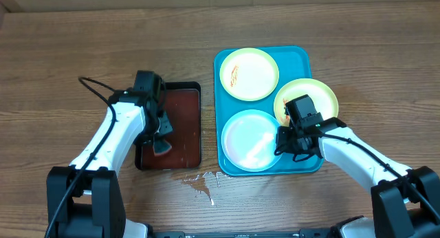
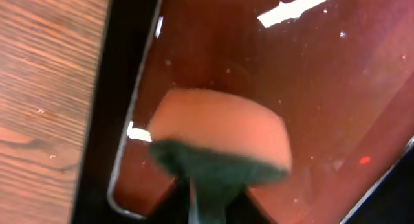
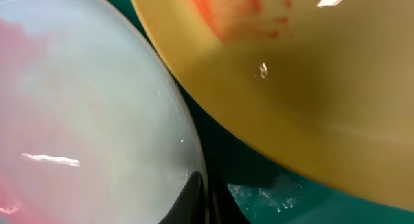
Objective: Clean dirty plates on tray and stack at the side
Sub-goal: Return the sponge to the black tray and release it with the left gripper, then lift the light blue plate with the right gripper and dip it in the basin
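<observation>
The turquoise tray (image 1: 299,56) holds three plates. A yellow-green plate (image 1: 249,73) with a red smear lies at the back. A second yellow-green plate (image 1: 317,93) with red sauce (image 3: 239,17) leans on the tray's right rim. The light blue plate (image 1: 247,139) lies at the front and fills the left of the right wrist view (image 3: 84,120). My right gripper (image 1: 284,139) (image 3: 204,198) is shut on the blue plate's right rim. My left gripper (image 1: 162,143) (image 2: 204,208) is opening on an orange sponge with a green scrub side (image 2: 220,136), over the black tray.
The smaller black tray with a dark red inside (image 1: 185,121) (image 2: 291,75) lies left of the turquoise tray. A small puddle of water (image 1: 199,183) is on the wooden table in front of the trays.
</observation>
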